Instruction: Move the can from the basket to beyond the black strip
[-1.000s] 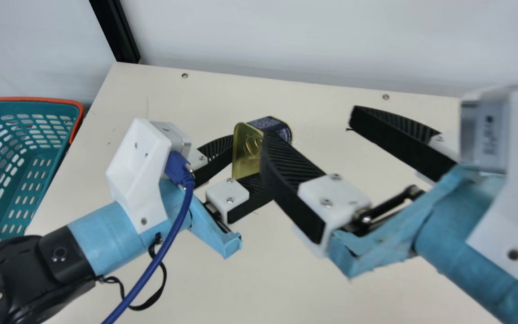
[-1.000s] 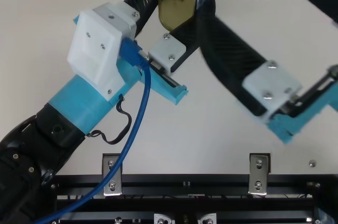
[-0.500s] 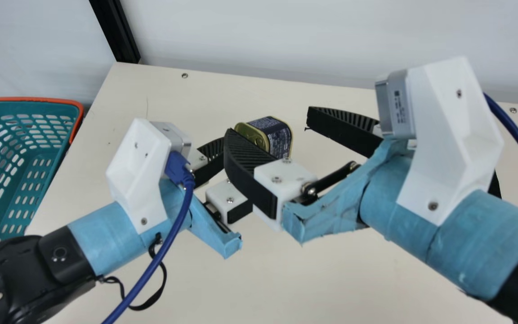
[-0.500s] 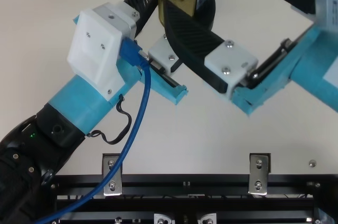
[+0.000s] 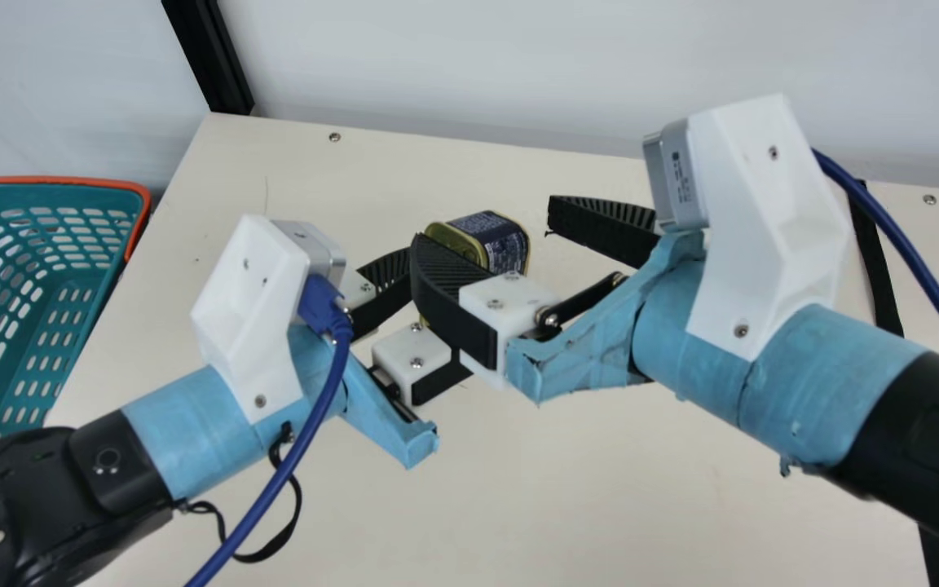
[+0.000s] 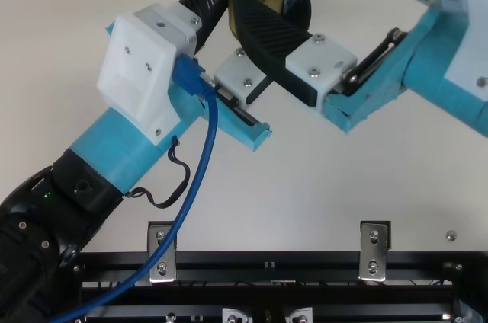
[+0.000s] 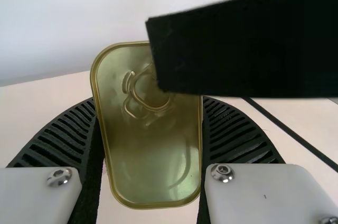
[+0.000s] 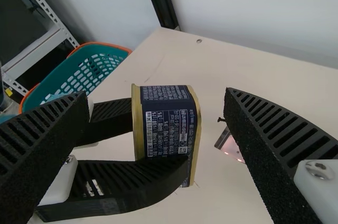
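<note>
A: Who has the can (image 5: 510, 236)?

B: The left gripper (image 7: 150, 123), closed on its sides, with the lid (image 7: 153, 155) facing back toward that gripper's wrist and the can's long axis near upright

A: And the right gripper (image 8: 156, 100)?

B: Spread wide and holding nothing, with the can ahead of it, between its tips; one finger (image 7: 237, 44) crosses in front of the lid, though whether it touches is unclear. A handover looks likely, and the left grip should loosen only once the right one closes

A: Which arm is nearer the goal?

B: The right arm (image 5: 787, 391); the black strip (image 5: 877, 261) runs past its gripper, on the side away from the can

A: Farther out?

B: The basket (image 5: 70, 181), beyond the left gripper, away from the right one

A: The count?

B: One can, two grippers, one basket, one black strip
</note>
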You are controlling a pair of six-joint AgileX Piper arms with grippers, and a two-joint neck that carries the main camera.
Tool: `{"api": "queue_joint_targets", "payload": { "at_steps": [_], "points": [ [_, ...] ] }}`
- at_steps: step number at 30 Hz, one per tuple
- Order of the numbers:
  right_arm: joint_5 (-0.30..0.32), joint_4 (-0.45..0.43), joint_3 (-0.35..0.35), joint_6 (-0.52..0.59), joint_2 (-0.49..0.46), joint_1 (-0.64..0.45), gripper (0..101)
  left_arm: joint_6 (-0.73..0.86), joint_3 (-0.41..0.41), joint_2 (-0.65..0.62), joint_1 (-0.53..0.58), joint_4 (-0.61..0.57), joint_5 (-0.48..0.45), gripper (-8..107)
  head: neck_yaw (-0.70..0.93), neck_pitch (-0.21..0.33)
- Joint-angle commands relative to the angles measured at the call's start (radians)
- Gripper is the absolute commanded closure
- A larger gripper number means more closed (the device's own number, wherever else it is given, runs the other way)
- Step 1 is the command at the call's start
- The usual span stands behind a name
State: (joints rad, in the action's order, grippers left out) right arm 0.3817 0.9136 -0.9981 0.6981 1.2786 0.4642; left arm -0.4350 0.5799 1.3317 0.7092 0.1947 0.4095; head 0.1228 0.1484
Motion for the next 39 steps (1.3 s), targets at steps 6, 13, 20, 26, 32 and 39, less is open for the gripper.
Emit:
{"api": "queue_joint_targets", "payload": {
  "at_steps": [6, 13, 20, 26, 32, 39],
  "points": [
    [0.005, 0.038, 0.001, 0.050, 0.032, -0.005, 0, 0.000, 0.000, 0.000, 0.000, 0.000, 0.000, 89, -0.005, 0.004],
    [0.004, 0.069, -0.001, 0.085, 0.068, -0.006, 0, 0.000, 0.000, 0.000, 0.000, 0.000, 0.000, 89, -0.005, 0.004],
    [-0.002, 0.095, -0.008, 0.106, 0.093, -0.007, 70, 0.000, 0.000, 0.000, 0.000, 0.000, 0.000, 89, -0.005, 0.004],
    [-0.014, 0.113, -0.009, 0.119, 0.102, -0.008, 101, 0.000, 0.000, 0.000, 0.000, 0.000, 0.000, 89, -0.005, 0.004],
    [-0.024, 0.125, -0.001, 0.127, 0.101, -0.014, 101, 0.000, 0.000, 0.000, 0.000, 0.000, 0.000, 9, -0.005, 0.004],
    [-0.045, 0.122, 0.017, 0.120, 0.090, -0.021, 101, 0.009, -0.001, 0.002, 0.006, -0.010, 0.006, 9, -0.005, 0.004]
  ]
}}
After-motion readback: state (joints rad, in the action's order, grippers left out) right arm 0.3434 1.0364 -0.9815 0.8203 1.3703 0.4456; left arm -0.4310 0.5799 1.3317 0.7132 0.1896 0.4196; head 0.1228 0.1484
